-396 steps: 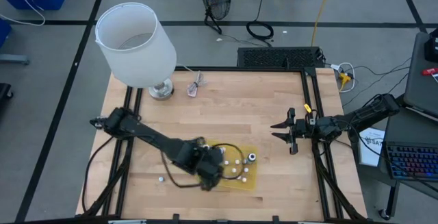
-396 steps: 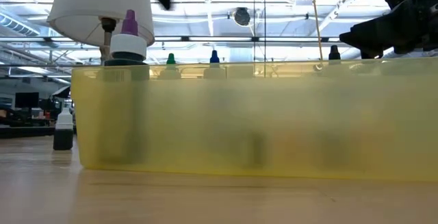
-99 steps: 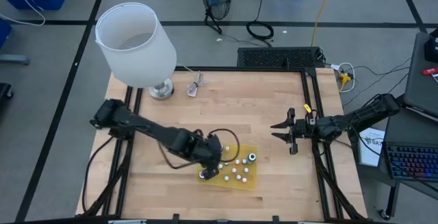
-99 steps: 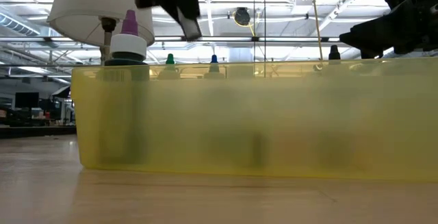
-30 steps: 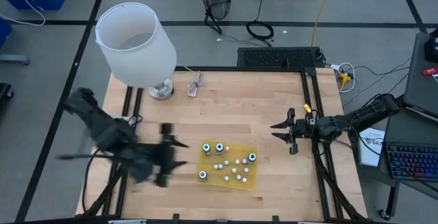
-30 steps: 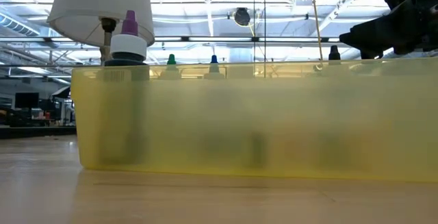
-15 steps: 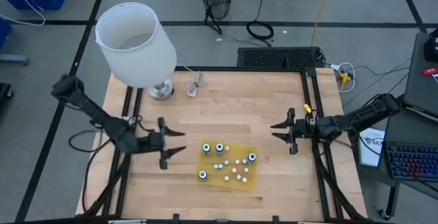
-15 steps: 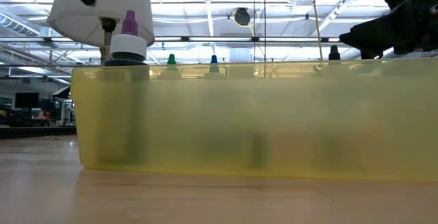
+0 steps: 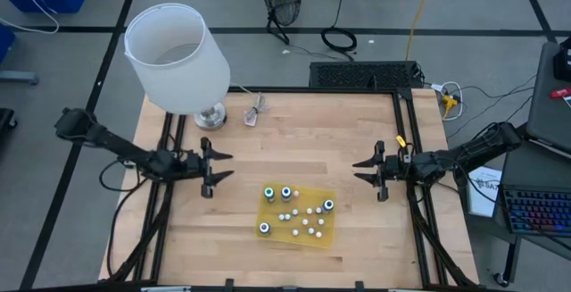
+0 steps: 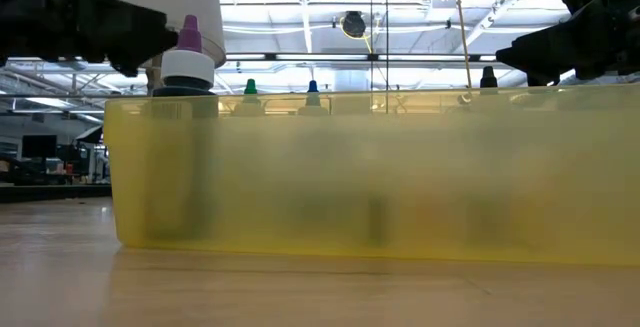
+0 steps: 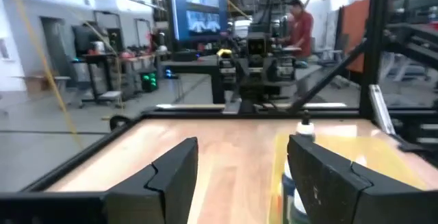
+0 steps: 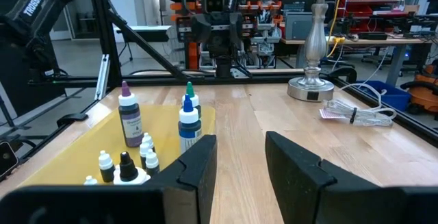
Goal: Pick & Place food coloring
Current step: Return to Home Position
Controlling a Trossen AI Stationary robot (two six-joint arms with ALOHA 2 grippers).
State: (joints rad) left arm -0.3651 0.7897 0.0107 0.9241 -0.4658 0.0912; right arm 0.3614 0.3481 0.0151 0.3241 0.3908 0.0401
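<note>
Food coloring bottles (image 9: 286, 192) stand inside yellow tray (image 9: 328, 232) near front edge of wooden surface (image 9: 312, 140). Left claw (image 9: 221, 168) open, empty, up off tray's left side. Right claw (image 9: 360, 171) open, empty, at right, apart from tray

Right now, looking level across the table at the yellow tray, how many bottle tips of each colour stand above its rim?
Purple tip: 1
Green tip: 1
Blue tip: 1
Black tip: 1
Total: 4 tips above the rim of the yellow tray
</note>
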